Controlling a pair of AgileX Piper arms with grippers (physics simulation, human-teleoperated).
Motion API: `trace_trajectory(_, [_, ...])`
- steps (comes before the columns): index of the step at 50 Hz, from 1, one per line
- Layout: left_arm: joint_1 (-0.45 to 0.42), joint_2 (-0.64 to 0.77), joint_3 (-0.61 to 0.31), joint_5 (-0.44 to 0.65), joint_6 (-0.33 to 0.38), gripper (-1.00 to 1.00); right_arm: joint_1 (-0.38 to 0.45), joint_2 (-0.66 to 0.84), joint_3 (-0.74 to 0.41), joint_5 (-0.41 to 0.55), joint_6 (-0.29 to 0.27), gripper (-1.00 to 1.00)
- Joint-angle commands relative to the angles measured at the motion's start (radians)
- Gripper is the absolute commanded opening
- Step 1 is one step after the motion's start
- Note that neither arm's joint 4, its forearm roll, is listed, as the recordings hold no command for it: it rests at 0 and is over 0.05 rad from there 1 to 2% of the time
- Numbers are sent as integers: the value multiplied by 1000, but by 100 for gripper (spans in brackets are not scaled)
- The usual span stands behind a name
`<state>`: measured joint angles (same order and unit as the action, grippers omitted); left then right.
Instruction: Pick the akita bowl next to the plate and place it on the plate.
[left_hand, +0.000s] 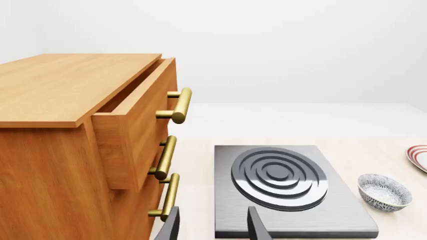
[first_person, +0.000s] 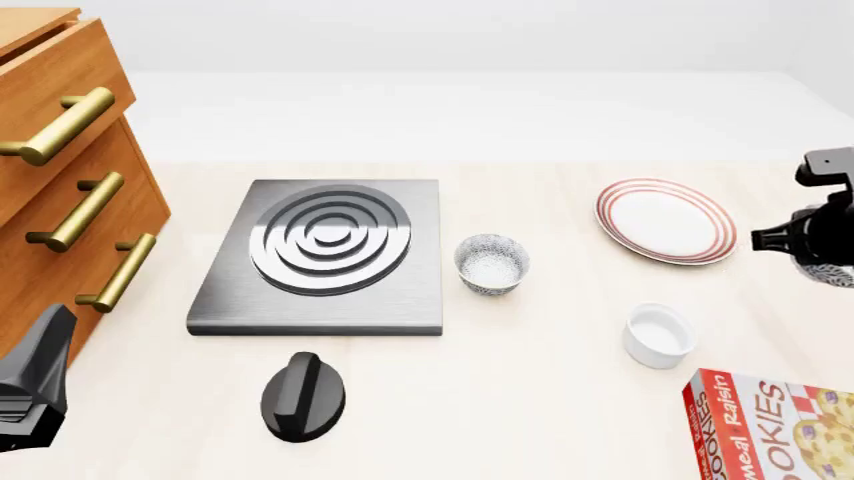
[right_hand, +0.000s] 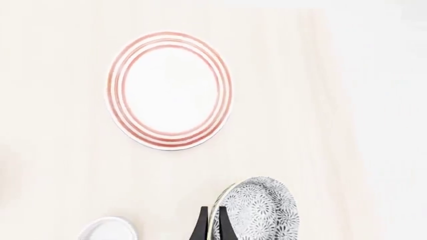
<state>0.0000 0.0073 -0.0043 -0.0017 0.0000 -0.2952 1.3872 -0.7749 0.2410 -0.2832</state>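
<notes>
In the right wrist view my right gripper (right_hand: 213, 227) is shut on the rim of a speckled grey-blue akita bowl (right_hand: 260, 210), which hangs tilted above the table. The plate (right_hand: 170, 90), white with red rings, lies bare on the table ahead of it. In the front view the right arm is at the right edge, and a bit of the held akita bowl (first_person: 825, 273) shows just right of the plate (first_person: 665, 220). A second bowl (first_person: 491, 263) of the same kind sits beside the stove plate. My left gripper (left_hand: 213, 229) is open and holds nothing, low at the near left.
A grey stove plate (first_person: 320, 255) with a ringed burner lies left of centre. A wooden drawer cabinet (first_person: 67, 170) with brass handles stands at the left, its top drawer partly out. A black knob (first_person: 304, 396), a white ramekin (first_person: 659, 335) and a cookie box (first_person: 774, 425) sit near the front.
</notes>
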Motion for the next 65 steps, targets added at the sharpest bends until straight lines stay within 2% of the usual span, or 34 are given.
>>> trace_trajectory(1, [0,0,0,0,0,100,18,-46,-69,78,-22,-100])
trace_trajectory(21, [0,0,0,0,0,100,75,-21,-200,153,-43,-100])
trace_trajectory(53, [0,0,0,0,0,100,209,246,-517,188,-76,-100])
trace_trajectory(65, [0,0,0,0,0,100,244,346,-568,167,-70,-100])
